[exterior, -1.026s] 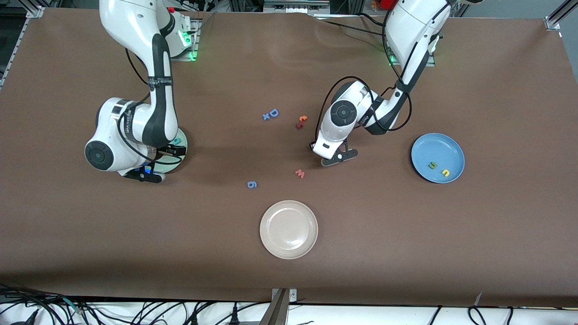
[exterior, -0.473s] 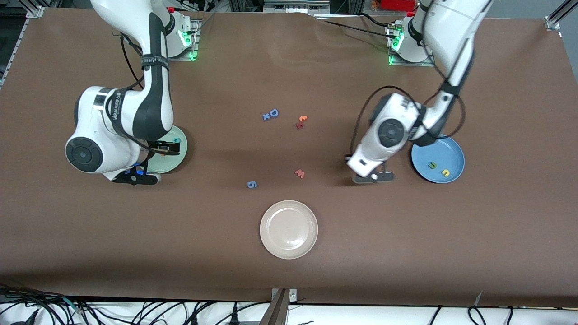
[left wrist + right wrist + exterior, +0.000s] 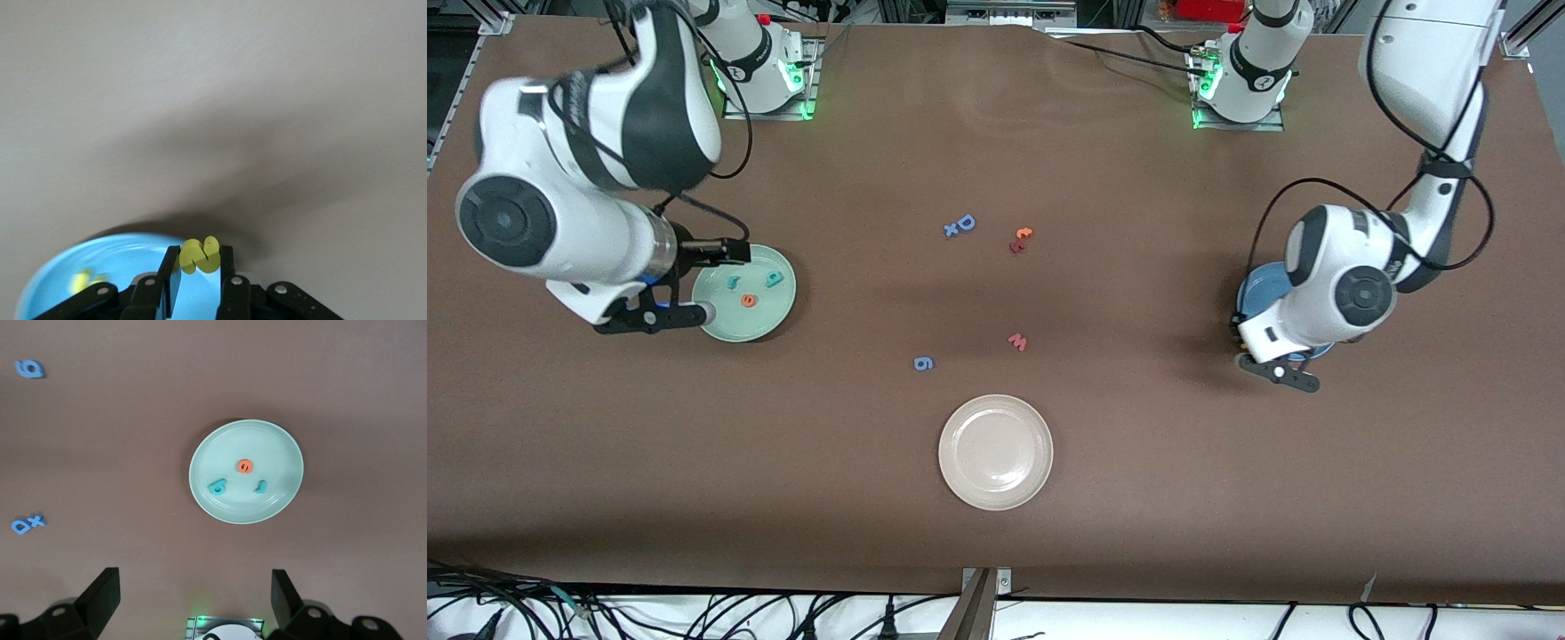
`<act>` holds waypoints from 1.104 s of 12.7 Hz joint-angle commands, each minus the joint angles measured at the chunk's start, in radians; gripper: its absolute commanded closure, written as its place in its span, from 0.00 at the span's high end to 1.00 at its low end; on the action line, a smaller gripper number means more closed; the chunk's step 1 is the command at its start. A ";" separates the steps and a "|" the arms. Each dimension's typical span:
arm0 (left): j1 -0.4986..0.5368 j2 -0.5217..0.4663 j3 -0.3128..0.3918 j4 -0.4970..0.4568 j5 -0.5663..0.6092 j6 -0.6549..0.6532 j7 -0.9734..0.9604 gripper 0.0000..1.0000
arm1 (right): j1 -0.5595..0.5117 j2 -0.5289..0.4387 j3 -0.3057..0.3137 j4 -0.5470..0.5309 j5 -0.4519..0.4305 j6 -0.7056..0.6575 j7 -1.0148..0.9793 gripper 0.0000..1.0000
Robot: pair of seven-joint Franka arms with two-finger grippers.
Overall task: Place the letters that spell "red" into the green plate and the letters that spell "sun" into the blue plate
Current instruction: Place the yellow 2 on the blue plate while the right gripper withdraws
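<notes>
My left gripper (image 3: 1282, 371) hangs over the blue plate's (image 3: 1248, 298) edge nearest the front camera, shut on a yellow s (image 3: 200, 255). The arm hides most of that plate in the front view. In the left wrist view the blue plate (image 3: 73, 267) lies under the fingers with a blurred yellow letter (image 3: 85, 280) on it. My right gripper (image 3: 725, 282) is open and empty, raised above the green plate (image 3: 765, 322). On that plate lie a teal r (image 3: 733, 283), an orange e (image 3: 748, 300) and a teal d (image 3: 774, 278).
A blue D with an x (image 3: 960, 225) and two orange-red letters (image 3: 1020, 240) lie mid-table. A pinkish-red w (image 3: 1017, 341) and a blue 9 (image 3: 923, 363) lie nearer the front camera. A cream plate (image 3: 996, 452) sits nearest of all.
The left arm swung from mid-table to the blue plate, carrying the yellow s. The right arm rose away from the green plate, uncovering its three letters.
</notes>
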 commanded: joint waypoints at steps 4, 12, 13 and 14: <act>0.053 -0.023 0.045 -0.051 0.002 -0.006 0.225 0.24 | -0.432 -0.246 0.456 -0.093 -0.149 0.053 0.087 1.00; 0.049 -0.078 0.043 -0.021 -0.004 -0.072 0.214 1.00 | -0.624 -0.397 0.518 -0.230 -0.143 0.153 -0.027 1.00; 0.047 -0.116 0.042 -0.004 -0.004 -0.122 0.211 1.00 | -0.620 -0.387 0.518 -0.210 -0.147 0.148 -0.030 1.00; 0.046 -0.158 0.042 0.021 -0.004 -0.165 0.208 1.00 | -0.621 -0.367 0.515 -0.192 -0.146 0.131 -0.035 1.00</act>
